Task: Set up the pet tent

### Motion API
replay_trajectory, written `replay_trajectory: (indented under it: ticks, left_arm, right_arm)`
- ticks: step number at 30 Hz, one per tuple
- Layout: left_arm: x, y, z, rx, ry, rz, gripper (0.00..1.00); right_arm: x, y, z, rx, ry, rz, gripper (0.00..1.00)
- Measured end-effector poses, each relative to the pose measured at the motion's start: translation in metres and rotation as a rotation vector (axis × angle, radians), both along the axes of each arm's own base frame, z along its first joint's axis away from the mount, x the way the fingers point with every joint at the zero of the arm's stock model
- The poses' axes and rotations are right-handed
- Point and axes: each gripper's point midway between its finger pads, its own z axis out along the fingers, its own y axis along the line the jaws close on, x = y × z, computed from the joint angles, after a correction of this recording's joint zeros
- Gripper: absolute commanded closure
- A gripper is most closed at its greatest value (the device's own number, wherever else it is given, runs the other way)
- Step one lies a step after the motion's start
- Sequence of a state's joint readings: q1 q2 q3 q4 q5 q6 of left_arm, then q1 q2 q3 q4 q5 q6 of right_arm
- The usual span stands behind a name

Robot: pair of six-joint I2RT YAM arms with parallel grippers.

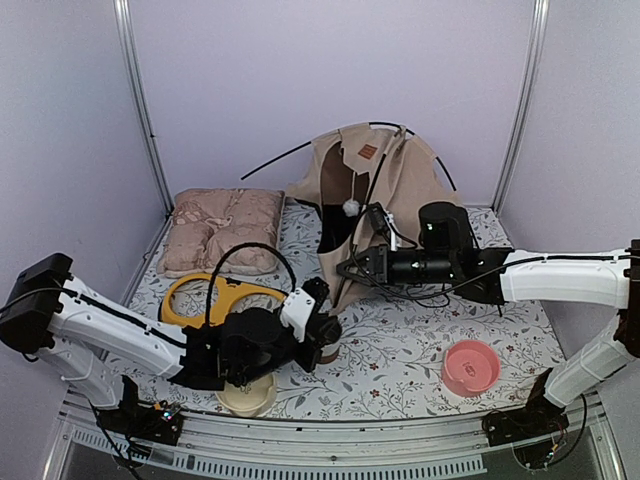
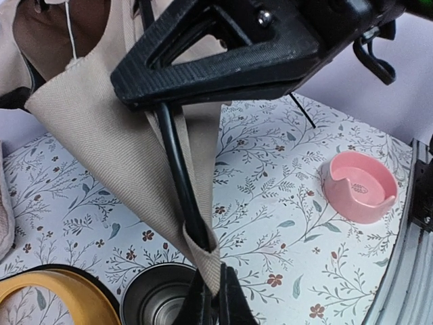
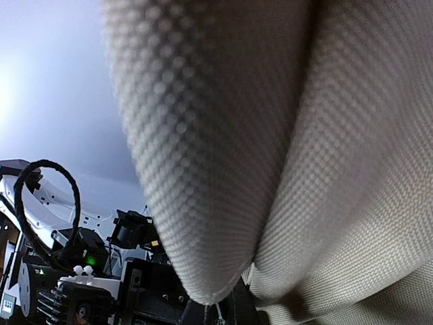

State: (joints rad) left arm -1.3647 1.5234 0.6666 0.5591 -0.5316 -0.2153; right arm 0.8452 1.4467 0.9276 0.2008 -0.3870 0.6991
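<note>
Floral table is carrying the pet tent, sagging at twelve o'clock. The left gripper is pinching its lower corner around the pole, and the right gripper is clamping fabric above. Judging by this, spreading is happening; next, tensioning that corner outward.

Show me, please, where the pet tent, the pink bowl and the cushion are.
pet tent (image 1: 400, 175): top external view, right beige fabric panel.
pink bowl (image 1: 470, 365): top external view, bare inside.
cushion (image 1: 220, 230): top external view, quilted top.
</note>
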Motion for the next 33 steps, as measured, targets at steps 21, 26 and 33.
replay_trajectory:
  ticks: [21,26,33]
  left_arm:
    - [0.009,0.009,0.002,0.027,0.064,-0.029,0.96]
    - [0.012,0.013,0.007,0.017,0.079,-0.032,0.95]
    - [0.015,0.016,0.006,0.023,0.093,-0.035,0.93]
  right_arm:
    - [-0.001,0.011,-0.006,-0.019,-0.035,-0.045,1.0]
    - [0.0,0.013,-0.002,-0.003,-0.05,-0.051,1.0]
    - [0.001,0.016,-0.003,0.0,-0.057,-0.06,1.0]
